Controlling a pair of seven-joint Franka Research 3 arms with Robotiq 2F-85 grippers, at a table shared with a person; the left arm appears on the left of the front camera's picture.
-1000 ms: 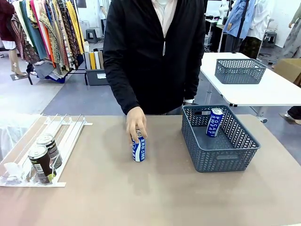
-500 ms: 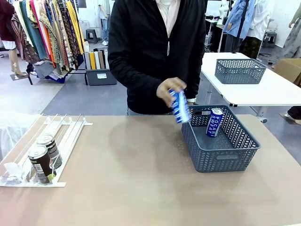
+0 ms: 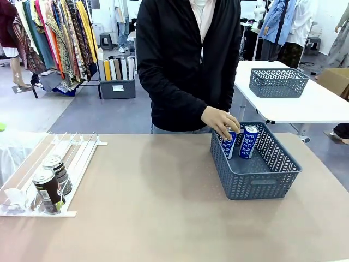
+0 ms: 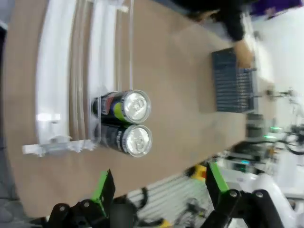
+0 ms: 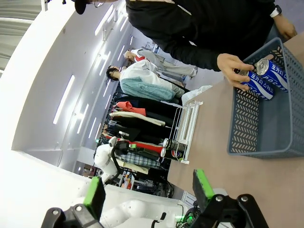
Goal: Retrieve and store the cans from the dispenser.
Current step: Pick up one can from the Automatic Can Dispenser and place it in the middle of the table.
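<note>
The white dispenser [image 3: 82, 155] lies at the table's left with two dark cans [image 3: 49, 190] in one lane near its stops. A person's hand [image 3: 220, 121] holds a blue-and-white can [image 3: 229, 145] inside the dark grey basket [image 3: 256, 177], beside another blue can [image 3: 248, 141] standing there. Seen from the left wrist, the dark cans [image 4: 127, 122] stand on the dispenser [image 4: 57, 71] ahead of my open left gripper [image 4: 159, 183]. My right gripper [image 5: 148, 192] is open and empty, far from the basket [image 5: 259, 130] and hand [image 5: 232, 66].
A second grey basket [image 3: 278, 82] sits on a white table [image 3: 322, 106] behind the person at the right. Clothes racks [image 3: 52, 38] stand at the back left. The person stands at the table's far edge.
The person lifted the blue can from the middle of the table, carried it right and has lowered it into the basket beside the other can.
</note>
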